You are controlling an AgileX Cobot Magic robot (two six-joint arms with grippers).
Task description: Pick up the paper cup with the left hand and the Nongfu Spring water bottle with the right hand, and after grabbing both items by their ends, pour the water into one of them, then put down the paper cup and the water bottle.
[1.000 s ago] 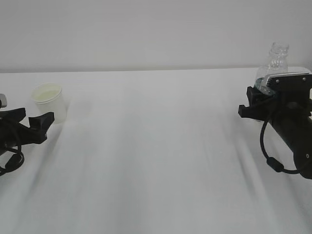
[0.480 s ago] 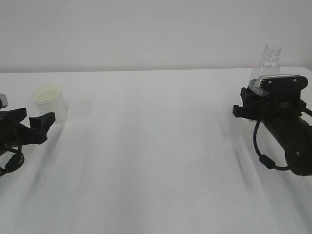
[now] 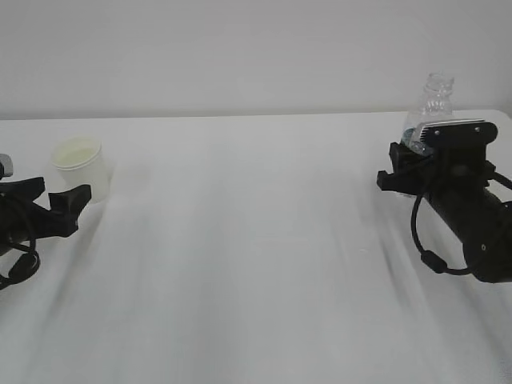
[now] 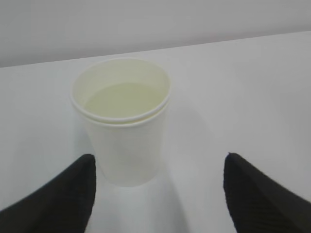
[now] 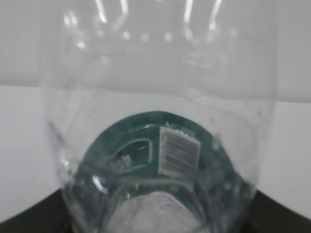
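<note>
The black fingers (image 4: pixel 73 194) of the left hand (image 3: pixel 50 206) stood spread wide, one on each side of the paper cup (image 4: pixel 121 121), their tips just short of its base and touching nothing. The cup stood upright on the white table (image 3: pixel 256 256) at the far left, its rolled rim and cream inside facing up; a second rim line showed just below the first. Seen from the exterior view, the left hand lay low over the table, pointing toward the paper cup (image 3: pixel 80 168) from just in front of it, with black cables looping beneath the arm.

On the right, the fingers of the right hand (image 3: pixel 404 168) were closed around the lower body of the Nongfu Spring water bottle (image 3: pixel 432 104), which stood nearly upright, its capless neck rising clear above the silver-grey block (image 3: pixel 456 128) on the wrist. In the right wrist view the clear ribbed bottle (image 5: pixel 155 121) filled the frame, dark finger edges at both lower corners and the green label (image 5: pixel 160 150) showing through its wall. Whether water remained inside could not be told.
</note>
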